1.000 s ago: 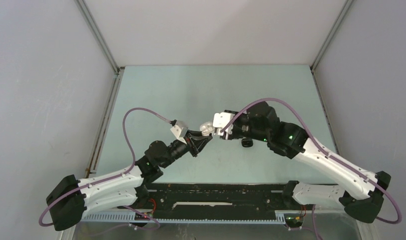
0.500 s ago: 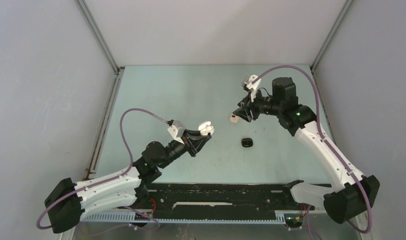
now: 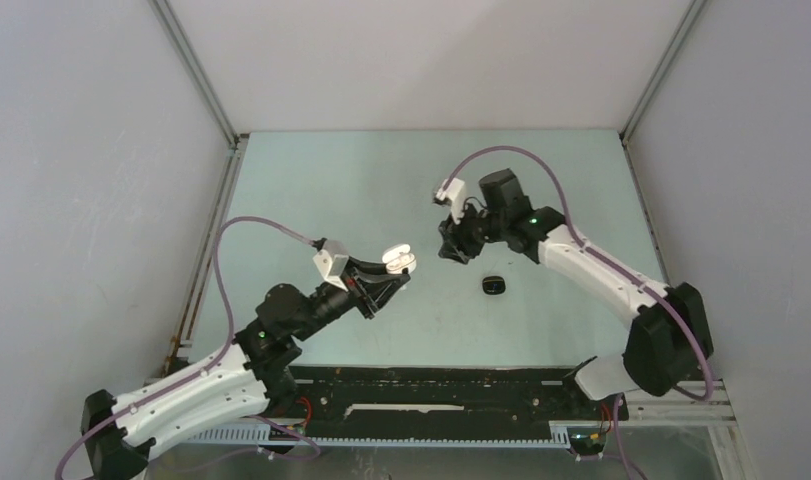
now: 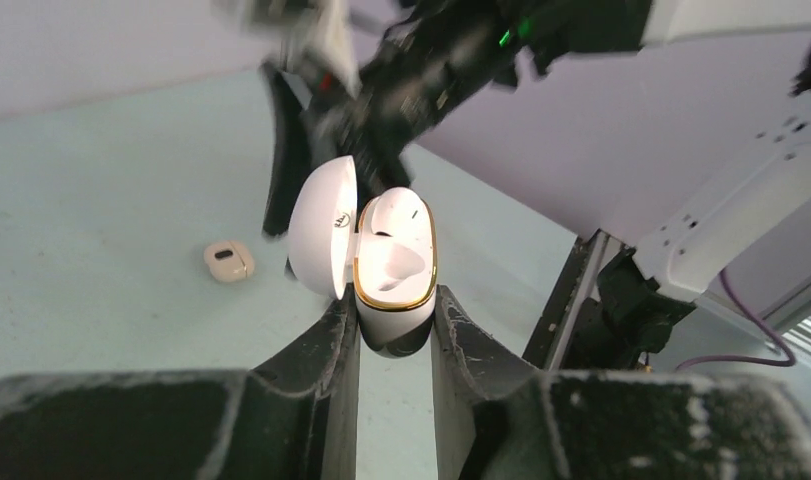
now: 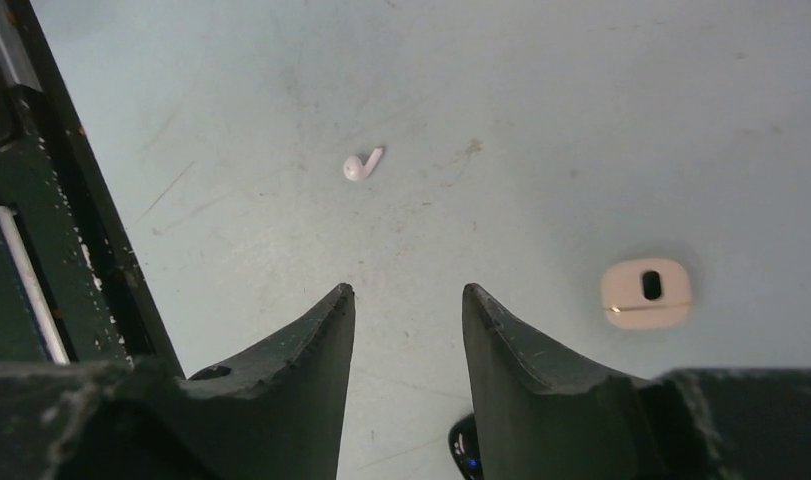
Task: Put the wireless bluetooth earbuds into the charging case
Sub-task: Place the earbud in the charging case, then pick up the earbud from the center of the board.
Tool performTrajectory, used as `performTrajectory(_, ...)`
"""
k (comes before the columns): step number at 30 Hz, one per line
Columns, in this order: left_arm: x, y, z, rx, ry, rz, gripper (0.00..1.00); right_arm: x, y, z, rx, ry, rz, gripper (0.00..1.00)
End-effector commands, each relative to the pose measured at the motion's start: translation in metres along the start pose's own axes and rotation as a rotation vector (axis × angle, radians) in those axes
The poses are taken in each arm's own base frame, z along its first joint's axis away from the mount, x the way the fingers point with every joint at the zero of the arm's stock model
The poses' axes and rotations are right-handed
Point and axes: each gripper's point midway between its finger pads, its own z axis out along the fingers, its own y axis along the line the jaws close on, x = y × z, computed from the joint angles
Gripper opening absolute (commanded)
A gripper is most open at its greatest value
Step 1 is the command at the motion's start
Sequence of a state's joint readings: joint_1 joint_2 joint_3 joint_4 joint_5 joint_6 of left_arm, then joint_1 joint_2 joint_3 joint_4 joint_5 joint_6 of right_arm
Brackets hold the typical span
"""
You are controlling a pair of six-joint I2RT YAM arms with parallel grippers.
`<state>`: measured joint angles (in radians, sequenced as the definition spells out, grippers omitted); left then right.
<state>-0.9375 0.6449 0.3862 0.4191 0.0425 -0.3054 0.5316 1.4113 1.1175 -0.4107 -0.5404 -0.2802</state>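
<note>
My left gripper (image 3: pixel 393 272) is shut on an open white charging case (image 3: pixel 398 261) and holds it above the table. In the left wrist view the case (image 4: pixel 394 262) has a gold rim and its lid (image 4: pixel 323 240) stands open to the left. Its inside is white, and I cannot tell whether an earbud lies in it. My right gripper (image 3: pixel 451 250) is open and empty, pointing down over the table (image 3: pixel 361 180). In the right wrist view, one white earbud (image 5: pixel 361 164) lies on the table ahead of the right gripper (image 5: pixel 408 292).
A beige closed case (image 5: pixel 646 293) lies right of the right fingers and also shows in the left wrist view (image 4: pixel 228 261). A black case (image 3: pixel 493 285) lies on the table near the right gripper. Side rails border the table.
My right gripper left the white case, swung to the back right, then came down left over the table. My left arm drew the case slightly left.
</note>
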Motion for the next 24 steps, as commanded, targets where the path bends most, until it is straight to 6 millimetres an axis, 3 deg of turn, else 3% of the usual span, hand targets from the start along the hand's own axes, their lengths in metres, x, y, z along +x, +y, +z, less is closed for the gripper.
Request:
performTrajectory(1,-0.038,-0.015,-0.016,0.028,-0.008,0.041,0.00,0.000,-0.001,0.037,0.076,0.087,-0.059,0.45)
performTrajectory(6,-0.040,-0.005,-0.042,-0.025,0.018,0.132,0.00,0.015,-0.007,0.078,0.071,0.195,0.036,0.31)
performTrajectory(11,-0.025,0.014,-0.057,-0.094,0.005,0.177,0.00,0.022,-0.012,0.117,0.015,0.305,0.200,0.30)
performTrajectory(17,-0.032,0.018,-0.061,-0.122,0.002,0.214,0.00,0.034,-0.030,0.161,0.126,0.445,0.157,0.29)
performTrajectory(20,-0.032,0.018,-0.061,-0.120,0.006,0.215,0.00,0.049,-0.036,0.175,0.181,0.519,0.109,0.29)
performTrajectory(24,-0.031,0.020,-0.060,-0.126,0.010,0.216,0.00,0.063,-0.024,0.180,0.169,0.573,0.064,0.29)
